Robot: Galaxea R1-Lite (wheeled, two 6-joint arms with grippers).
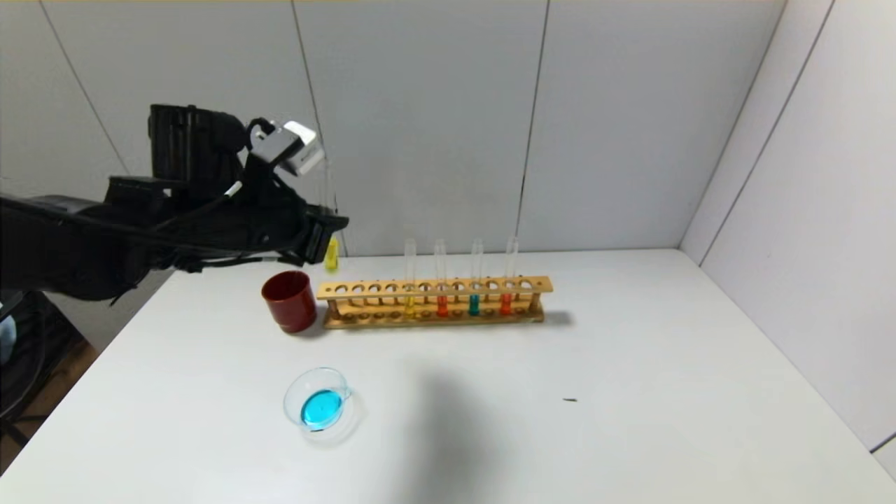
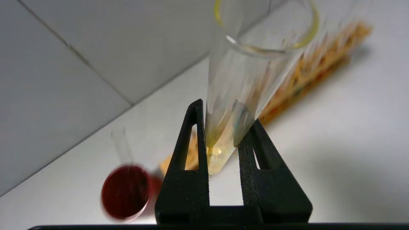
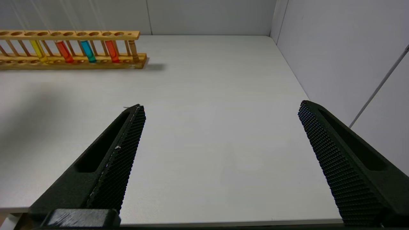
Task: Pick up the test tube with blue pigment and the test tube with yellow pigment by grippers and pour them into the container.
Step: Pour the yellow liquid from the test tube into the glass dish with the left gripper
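- Lower left of frame: the container (image 1: pixel 318 406) on the tabletop (image 1: pixel 630 392) already holds blue liquid.
- Upper left: my left gripper (image 2: pixel 223 127) pinches the test tube with yellow pigment (image 1: pixel 331 255), unpoured, above the cup (image 1: pixel 289 301).
- My right gripper (image 3: pixel 220 134) is spread, idle.

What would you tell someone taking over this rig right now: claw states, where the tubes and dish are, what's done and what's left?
Left claw: shut on the test tube with yellow pigment, held raised above the table near the red cup, at the rack's end.
Right claw: open, empty, hanging over bare table away from the rack.
Container: on the table in front of the cup, already holding blue liquid.
Rack: a yellow, two orange-red and one blue-teal tube standing in it.
Done: blue appears poured; yellow tube picked up.
Left: carry the yellow tube to the container and pour it in.
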